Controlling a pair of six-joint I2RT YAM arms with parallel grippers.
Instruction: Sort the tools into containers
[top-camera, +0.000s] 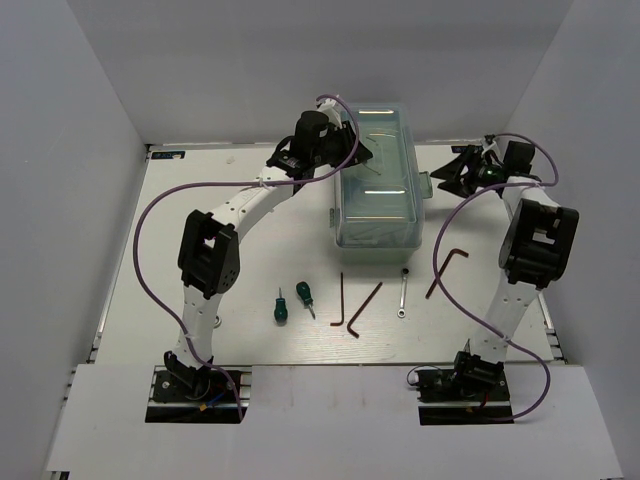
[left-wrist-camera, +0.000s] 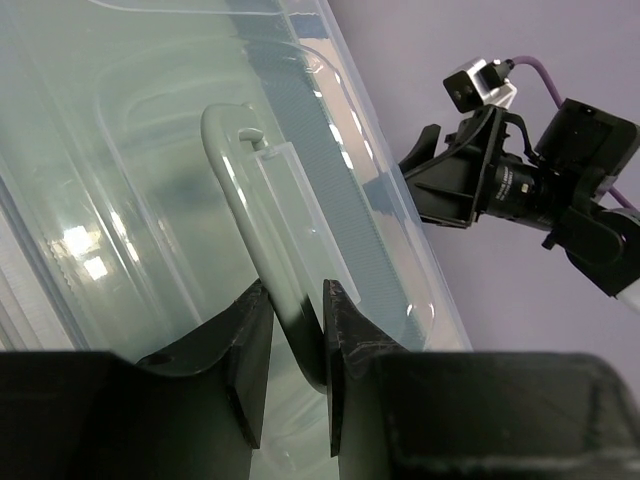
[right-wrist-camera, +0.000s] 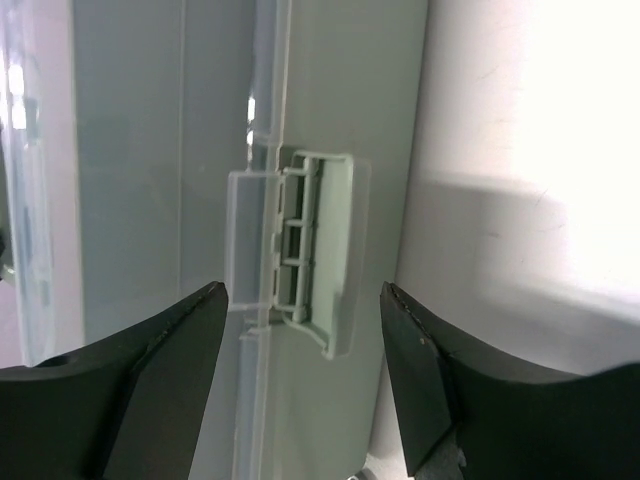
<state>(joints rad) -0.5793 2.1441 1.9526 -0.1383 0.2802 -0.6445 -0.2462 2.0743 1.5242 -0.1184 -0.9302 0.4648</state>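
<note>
The pale mint-green toolbox (top-camera: 378, 190) stands closed at the back centre, its translucent lid down. My left gripper (top-camera: 345, 150) is at its top left and is shut on the lid's handle (left-wrist-camera: 245, 190), which passes between the fingers (left-wrist-camera: 298, 330). My right gripper (top-camera: 452, 178) is open beside the box's right side, its jaws either side of the side latch (right-wrist-camera: 315, 250) without touching it. On the table lie two green-handled screwdrivers (top-camera: 281, 307) (top-camera: 304, 295), three dark hex keys (top-camera: 341, 300) (top-camera: 366, 310) (top-camera: 447, 268) and one silver wrench (top-camera: 402, 293).
Purple cables (top-camera: 150, 230) loop off both arms. White walls close in the table on the left, back and right. The right arm's wrist and camera (left-wrist-camera: 520, 170) show beyond the lid in the left wrist view.
</note>
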